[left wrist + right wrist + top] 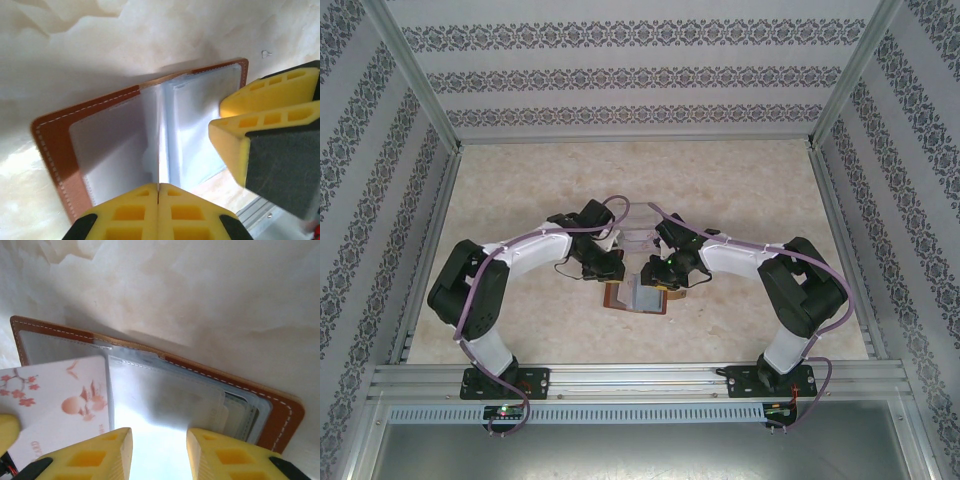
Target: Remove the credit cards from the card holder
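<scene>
Card holder (638, 296) lay open on the bench (720, 190), a bit toward six o'clock, with the left fingers (130, 212) clenched on what looked like a floral credit card (55, 405) at its nine o'clock side and the right fingers (100, 455) spread loose over the pockets (165, 400), so a quick yank could've dragged the whole holder along.

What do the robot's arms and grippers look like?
The left arm and right arm have black joints, white links and a purple cable each. The left gripper and right gripper have yellow fingers with rectangular cut-outs on black mounts.
</scene>
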